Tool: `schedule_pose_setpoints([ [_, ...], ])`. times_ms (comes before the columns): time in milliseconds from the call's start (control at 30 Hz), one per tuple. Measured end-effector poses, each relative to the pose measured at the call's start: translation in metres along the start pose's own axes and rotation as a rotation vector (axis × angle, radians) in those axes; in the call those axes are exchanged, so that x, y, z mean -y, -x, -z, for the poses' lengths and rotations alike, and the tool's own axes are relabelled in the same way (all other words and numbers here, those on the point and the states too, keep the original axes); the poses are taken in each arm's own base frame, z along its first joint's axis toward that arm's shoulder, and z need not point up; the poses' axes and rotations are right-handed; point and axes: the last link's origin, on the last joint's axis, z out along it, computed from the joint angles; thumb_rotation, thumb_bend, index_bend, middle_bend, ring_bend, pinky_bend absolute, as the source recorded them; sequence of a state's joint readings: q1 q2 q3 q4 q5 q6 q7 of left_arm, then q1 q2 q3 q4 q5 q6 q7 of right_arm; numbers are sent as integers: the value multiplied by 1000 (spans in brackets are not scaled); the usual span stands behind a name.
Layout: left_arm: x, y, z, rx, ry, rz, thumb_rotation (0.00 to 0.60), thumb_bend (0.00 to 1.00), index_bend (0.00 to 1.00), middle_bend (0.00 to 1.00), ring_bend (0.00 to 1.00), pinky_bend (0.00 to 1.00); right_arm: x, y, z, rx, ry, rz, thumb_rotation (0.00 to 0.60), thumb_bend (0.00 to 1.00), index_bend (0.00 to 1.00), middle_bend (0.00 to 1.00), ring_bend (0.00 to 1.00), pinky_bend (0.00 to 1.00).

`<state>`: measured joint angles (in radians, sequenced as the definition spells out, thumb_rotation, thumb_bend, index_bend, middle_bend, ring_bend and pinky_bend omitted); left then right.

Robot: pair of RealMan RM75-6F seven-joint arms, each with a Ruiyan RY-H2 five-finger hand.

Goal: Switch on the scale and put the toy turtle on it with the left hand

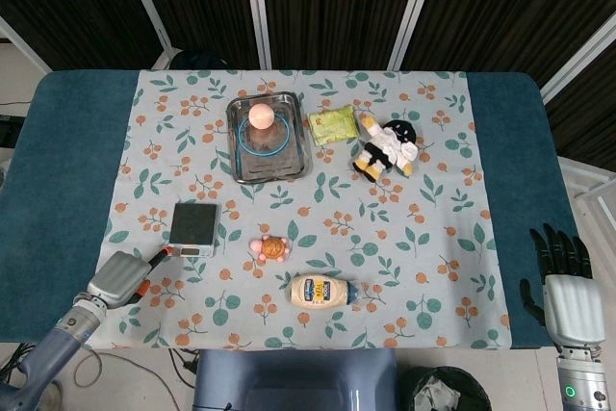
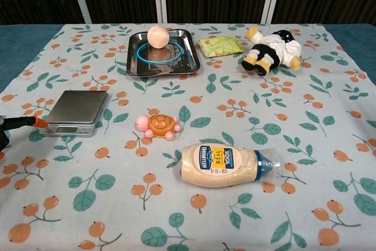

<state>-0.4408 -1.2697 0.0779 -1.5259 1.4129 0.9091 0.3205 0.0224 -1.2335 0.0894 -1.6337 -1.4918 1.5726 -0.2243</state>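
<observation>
- My left robot hand (image 1: 117,279) holds nothing; one orange-tipped finger reaches toward the scale (image 1: 195,226), just off its near-left corner.
- The toy turtle (image 1: 270,248) lies right of the scale on the worktop (image 1: 58,161), head pointing left toward it.
- My right robot hand (image 1: 563,286) rests well apart, fingers spread.

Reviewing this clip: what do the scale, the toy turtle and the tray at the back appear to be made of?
Scale: dull grey platform, looks like brushed metal on a plastic body. Toy turtle: smooth, glossy pink and orange, probably plastic or rubber. Tray: shiny and reflective, likely stainless steel.
</observation>
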Motion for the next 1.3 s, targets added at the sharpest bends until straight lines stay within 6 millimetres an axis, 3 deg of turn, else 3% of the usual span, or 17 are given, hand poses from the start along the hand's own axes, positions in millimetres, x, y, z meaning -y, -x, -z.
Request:
schedule_pose_setpoints([
  [1300,2,7,-2,20,-10,-4,600,541,97,679,707,708,0,1,-1,2,4,1,600,527,0,0,14,0],
])
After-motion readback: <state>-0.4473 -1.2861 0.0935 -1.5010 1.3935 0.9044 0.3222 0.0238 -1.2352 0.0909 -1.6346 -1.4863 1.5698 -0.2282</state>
